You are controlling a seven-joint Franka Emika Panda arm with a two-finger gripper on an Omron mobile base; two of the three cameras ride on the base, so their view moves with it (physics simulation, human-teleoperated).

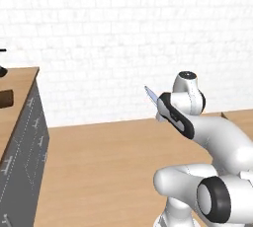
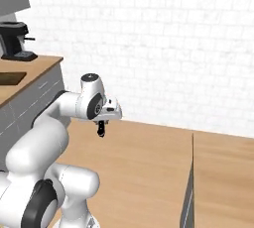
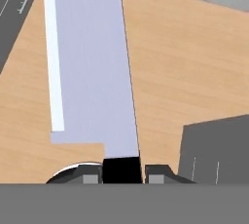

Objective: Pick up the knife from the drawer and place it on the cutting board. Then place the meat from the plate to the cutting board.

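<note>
My gripper (image 3: 122,175) is shut on the black handle of the knife (image 3: 92,72), and the long silver blade points away from the hand over the wooden floor. In the right base view the gripper (image 2: 102,121) hangs in mid-air in front of the arm with the black handle (image 2: 101,130) under it. The blade tip (image 1: 149,94) pokes out from behind the arm in the left base view. The dark brown cutting board (image 2: 11,77) lies on the counter far to the left, its end also at the picture's edge (image 1: 5,99). Drawer, plate and meat are out of view.
A black coffee machine (image 2: 15,41) stands on the left counter behind the board. Grey cabinet fronts (image 1: 27,142) run below that counter. Another wooden counter (image 2: 223,172) with a grey side lies to the right. Wooden floor (image 1: 99,171) stretches between them, with a white brick wall behind.
</note>
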